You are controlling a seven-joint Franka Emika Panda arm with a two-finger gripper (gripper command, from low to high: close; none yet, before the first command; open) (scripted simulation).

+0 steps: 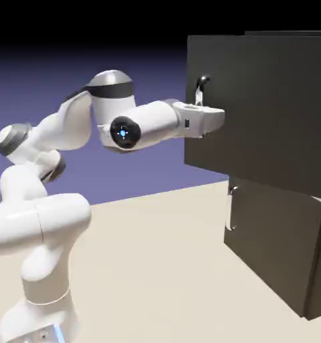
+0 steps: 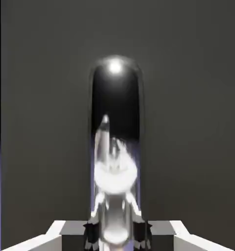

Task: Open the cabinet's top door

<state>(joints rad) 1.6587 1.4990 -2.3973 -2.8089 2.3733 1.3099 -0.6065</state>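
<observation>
- Two fingertips [image 2: 92, 234] sit at the bottom edge of your hand view, dark and stubby, pressed against either side of the handle [image 2: 116, 147], so the gripper [image 2: 116, 235] is clenched on that shiny bar with no spare gap you can see.
- In the exterior view, you see the gripper [image 1: 204, 115] level and reaching rightward, its front end up against the top door [image 1: 270, 107]; the fingers themselves are hidden behind the white hand body.
- Only the curved upper end of the handle [image 1: 201, 87] pokes up above the hand there; the rest of the bar is covered by the hand.
- You will find the top door standing out from the cabinet [image 1: 283, 248], its left edge nearer the arm than the lower door [image 1: 270, 234] beneath it. How far it is swung you cannot tell from this angle.
- The lower door shows its own short handle [image 1: 230, 209] near its left edge, well below the gripper and untouched.
- In the hand view, the bar fills the middle, rounded at the top with a bright highlight; its mirror surface carries blurred white reflections that are hard to read.
- The cabinet's right side is cut off by the picture edge, and its top melts into the black background.
- The arm's base is cropped at the lower left, resting on the pale table [image 1: 163, 268].
</observation>
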